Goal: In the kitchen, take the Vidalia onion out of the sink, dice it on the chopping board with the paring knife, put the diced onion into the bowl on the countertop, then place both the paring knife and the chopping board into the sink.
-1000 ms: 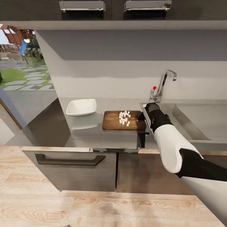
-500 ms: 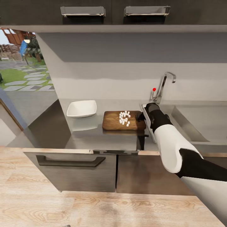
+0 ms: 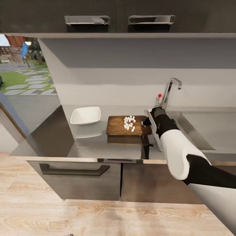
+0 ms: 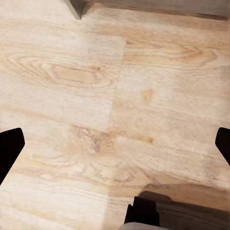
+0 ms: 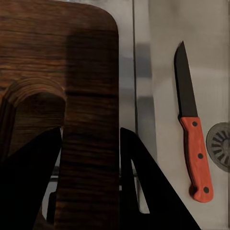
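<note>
So the chopping board (image 3: 128, 125) is sitting on the grey desk (image 3: 98, 144) with a little pile of diced onion (image 3: 129, 122) on top of it, all white cubes bunched around the middle. The right gripper (image 3: 144, 122) is at that short end of the board, and in the right wrist view its two dark fingers (image 5: 28, 182) are on either side of the board's edge (image 5: 88, 143), pinching it. The board looks lifted a bit off the desk, with its reflection showing underneath.

The white bowl (image 3: 85, 115) is on the desk just past the board's other end, apart from it, nothing in it that I can see.

The paring knife (image 5: 193, 134) is already lying flat on the bottom of the sink (image 3: 193, 131), orange handle right beside the drain (image 5: 220, 145).

The left gripper (image 4: 115, 158) is pointing down at the wood floor (image 4: 115, 96), with its fingers spread wide and nothing between them.
</note>
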Tool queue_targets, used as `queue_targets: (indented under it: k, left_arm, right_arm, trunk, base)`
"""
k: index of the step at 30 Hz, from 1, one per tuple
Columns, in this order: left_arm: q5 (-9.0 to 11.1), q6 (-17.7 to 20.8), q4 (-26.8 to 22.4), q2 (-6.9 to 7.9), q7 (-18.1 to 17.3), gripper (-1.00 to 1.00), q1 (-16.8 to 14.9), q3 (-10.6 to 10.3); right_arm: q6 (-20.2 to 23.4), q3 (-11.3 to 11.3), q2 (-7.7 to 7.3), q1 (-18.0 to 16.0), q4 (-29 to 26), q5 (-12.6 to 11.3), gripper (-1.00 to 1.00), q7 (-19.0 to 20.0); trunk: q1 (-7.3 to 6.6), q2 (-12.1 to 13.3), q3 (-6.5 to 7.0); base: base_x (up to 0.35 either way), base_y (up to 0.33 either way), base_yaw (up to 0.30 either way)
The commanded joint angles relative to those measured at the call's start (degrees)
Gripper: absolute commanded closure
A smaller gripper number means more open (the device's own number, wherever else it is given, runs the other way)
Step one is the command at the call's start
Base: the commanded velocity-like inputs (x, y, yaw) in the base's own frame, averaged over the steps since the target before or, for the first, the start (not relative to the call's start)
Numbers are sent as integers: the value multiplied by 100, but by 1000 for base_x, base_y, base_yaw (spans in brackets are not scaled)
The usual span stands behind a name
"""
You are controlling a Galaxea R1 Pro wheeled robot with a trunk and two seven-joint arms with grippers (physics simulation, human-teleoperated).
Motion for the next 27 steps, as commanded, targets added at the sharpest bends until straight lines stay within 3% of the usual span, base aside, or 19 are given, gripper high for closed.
queue_targets:
  k: [1, 27]
  left_arm:
    - [31, -43, 22, 1, -20, -100, -9, 20]
    - [31, -43, 22, -6, -24, -100, -9, 20]
  right_arm:
    - [12, -32, 7, -4, -3, -13, 100, -26]
    - [12, -32, 7, -4, 2, -13, 100, -26]
  trunk:
    - [-23, 39, 13]
    - [-594, 1081, 480]
  base:
    - [0, 0, 0]
    - [0, 0, 0]
